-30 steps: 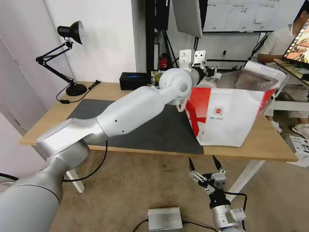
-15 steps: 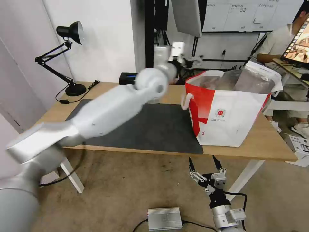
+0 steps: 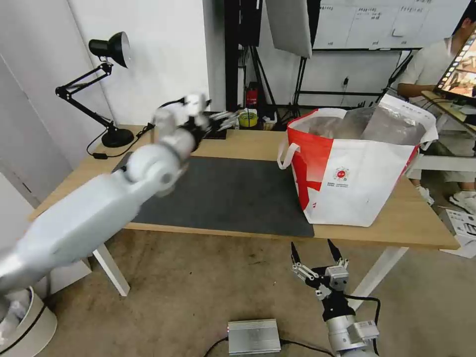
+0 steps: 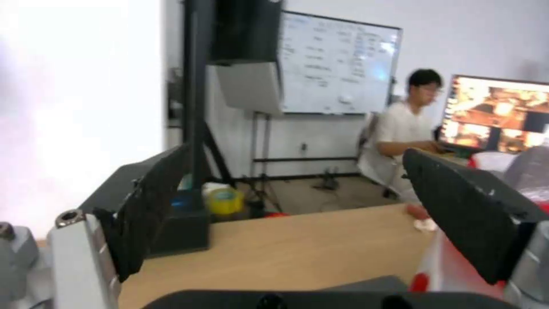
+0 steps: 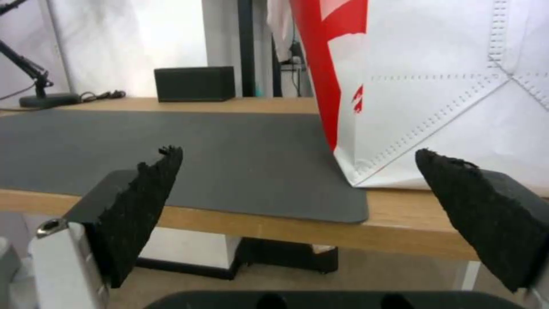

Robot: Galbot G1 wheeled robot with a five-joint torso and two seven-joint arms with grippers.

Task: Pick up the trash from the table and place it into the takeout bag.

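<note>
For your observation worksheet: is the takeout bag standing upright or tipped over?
Upright. The takeout bag stands on its flat base on the table, mouth open upward, foil lining showing.

So the right gripper [image 5: 297, 189] sits low, just off the front edge of the table [image 5: 400, 234], with both black fingers [image 5: 143, 201] spread wide and nothing between them. Past them there's the dark grey mat [image 5: 188, 159] lying flat on the wood. The takeout bag [image 5: 457, 86] stands on the right side, red and white, its bottom corner resting partly on the mat's edge. Further back, a black box [image 5: 194, 83] and the lamp base [image 5: 49, 99] with its cord.
</note>
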